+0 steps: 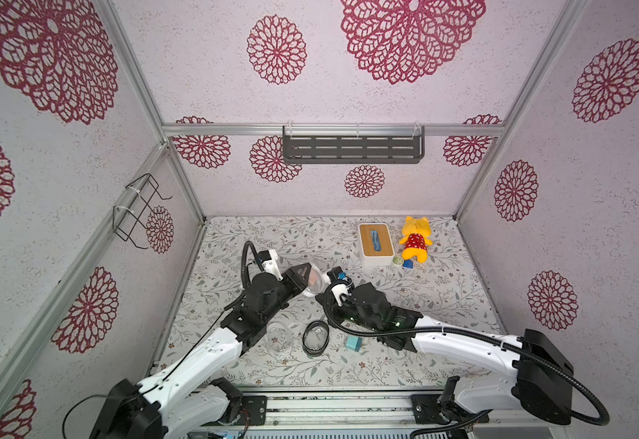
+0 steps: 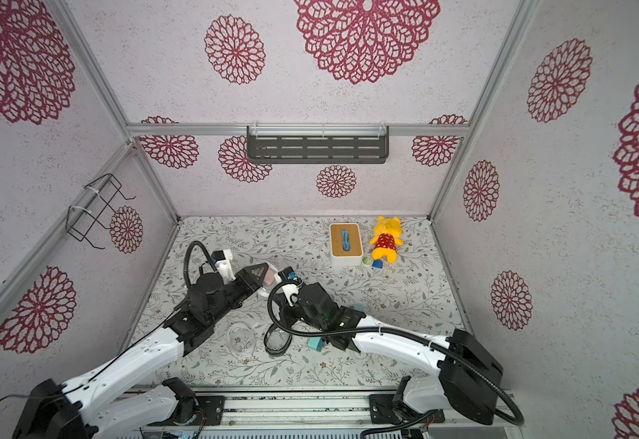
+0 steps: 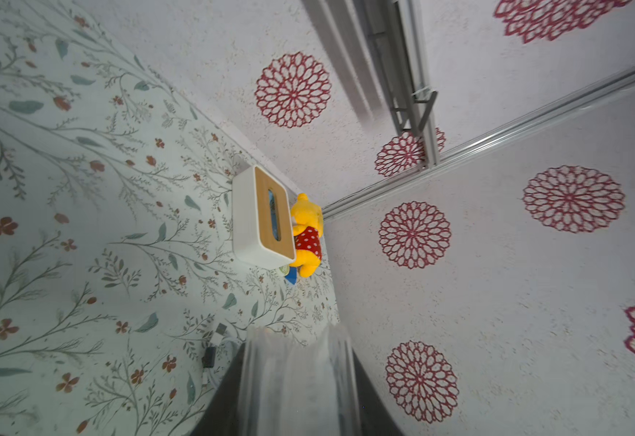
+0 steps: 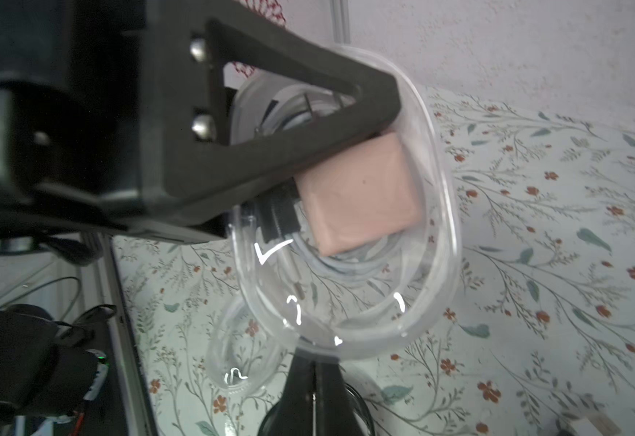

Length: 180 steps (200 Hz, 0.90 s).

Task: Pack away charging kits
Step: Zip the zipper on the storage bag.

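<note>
One clear case point(image 4: 365, 313) hangs off the tabletop point(image 1: 443, 304), on the robot's side of the white box point(image 1: 375, 243) and to its left. The left jaws are clamped across its two broad faces. Inside sit the pink charger point(image 4: 361, 196) and a coiled pale cable point(image 4: 342, 264). The right jaws are clenched, with their tips at the case's rim. I cannot tell whether they nip the rim or only press it.

I judge the step to be snapping this case closed. It should go best with pressure on the rim rather than the dome, and with the left grip as a firm anvil. One cable end points toward the rim. If it strays over the lip, the halves probably won't seat.

A second clear oval point(image 4: 240, 347) shows just below the held case. I cannot tell whether the two are joined. A loose cable point(image 3: 216, 339) lies on the tabletop beside the held case, short of the white box.

Farther from the white box, toward the robot, lie an empty clear case point(image 1: 280, 338), a dark-rimmed case point(image 1: 316, 337) and a teal charger point(image 1: 354, 343). That makes it a tight place to set anything down. The strip between the held case and the white box is bare but for the loose cable and looks the easier landing. A plush point(image 1: 416, 239) lies on the box's right.
</note>
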Available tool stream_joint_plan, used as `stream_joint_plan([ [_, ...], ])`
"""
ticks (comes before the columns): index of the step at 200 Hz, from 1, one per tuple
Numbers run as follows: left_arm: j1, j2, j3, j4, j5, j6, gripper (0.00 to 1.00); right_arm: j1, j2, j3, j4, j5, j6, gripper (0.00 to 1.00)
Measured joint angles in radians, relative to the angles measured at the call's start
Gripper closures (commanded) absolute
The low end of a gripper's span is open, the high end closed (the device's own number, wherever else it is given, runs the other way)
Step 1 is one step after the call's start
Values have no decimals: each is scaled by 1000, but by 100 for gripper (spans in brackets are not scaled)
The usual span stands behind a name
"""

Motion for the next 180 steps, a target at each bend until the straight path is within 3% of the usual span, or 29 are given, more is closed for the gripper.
stream_joint_plan([
  [63,26,504,59,203,106,-52,100,-19,223,-48,46,84,58,100],
  [100,58,658,71,297,190,-93,100,-29,305,-53,93,88,86,100],
  [143,73,704,72,335,220,-119,47,-35,350,-53,141,67,114,100],
  [180,79,704,58,375,214,-145,32,-46,357,-53,193,9,134,100],
])
